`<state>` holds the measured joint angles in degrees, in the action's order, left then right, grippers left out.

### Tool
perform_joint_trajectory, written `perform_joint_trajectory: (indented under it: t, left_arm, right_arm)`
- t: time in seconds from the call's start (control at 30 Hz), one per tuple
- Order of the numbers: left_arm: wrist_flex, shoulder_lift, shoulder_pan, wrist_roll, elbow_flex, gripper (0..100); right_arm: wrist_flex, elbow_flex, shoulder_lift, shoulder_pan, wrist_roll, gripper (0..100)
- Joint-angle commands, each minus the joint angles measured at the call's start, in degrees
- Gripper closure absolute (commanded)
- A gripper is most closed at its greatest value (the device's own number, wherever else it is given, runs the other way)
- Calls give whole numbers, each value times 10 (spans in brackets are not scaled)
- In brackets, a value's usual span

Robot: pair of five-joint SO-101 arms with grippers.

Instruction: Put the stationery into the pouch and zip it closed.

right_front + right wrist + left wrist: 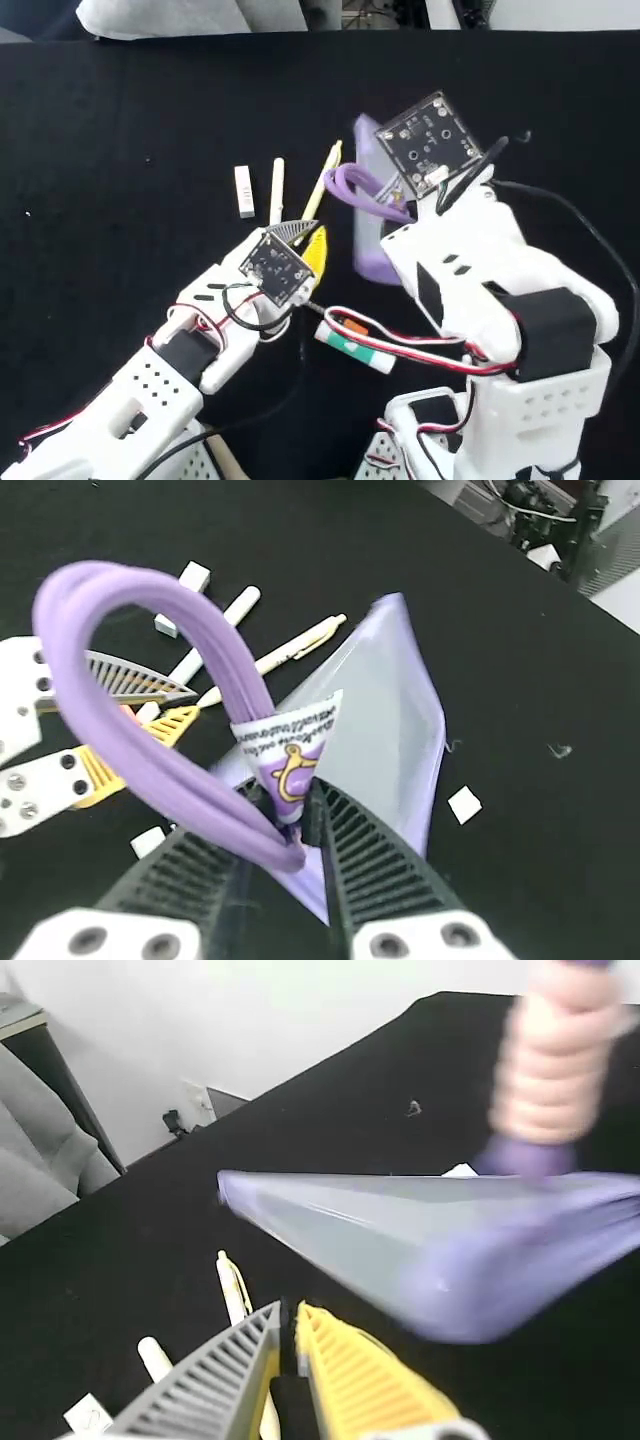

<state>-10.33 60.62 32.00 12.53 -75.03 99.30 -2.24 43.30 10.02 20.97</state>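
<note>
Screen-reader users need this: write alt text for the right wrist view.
The right tool pinches a purple pouch by its tag end, with the loop strap curving out of the grip. Beyond, on the black table, lie a cream pen and small white pieces, near the grey-and-yellow left tool.

Desk: black, matte, carrying everything.
Bar: white and short, lying flat, leftmost of three pieces in a row.
Stick: cream, just beside the bar and about parallel to it.
Pen: pale yellow, slanted, next to the stick.
Pouch: purple, on edge beside the pen; contact with the desk cannot be told.
Tube: white with a green band, near the arm bases, under cables.
Scrap: small white square, alone beyond the pouch.
</note>
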Motion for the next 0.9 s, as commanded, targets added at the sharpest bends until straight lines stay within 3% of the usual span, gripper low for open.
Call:
perform_joint_trajectory:
  t: [0.0, 0.17, 0.33, 0.53, 0.87]
  left_arm:
    - [9, 0, 1, -4, 37, 971]
    - [8, -1, 7, -11, 39, 943]
    - [-21, -2, 24, -141, 39, 723]
    - [-69, -2, 51, -141, 72, 750]
    - [-70, -40, 115, -117, 91, 755]
  right_arm:
    - [15, -27, 15, -7, 6, 987]
    - [15, -27, 13, -6, 5, 987]
    - [5, -29, 12, -4, 3, 987]
    - [3, -30, 12, -4, 3, 987]
    - [4, -31, 16, -4, 3, 987]
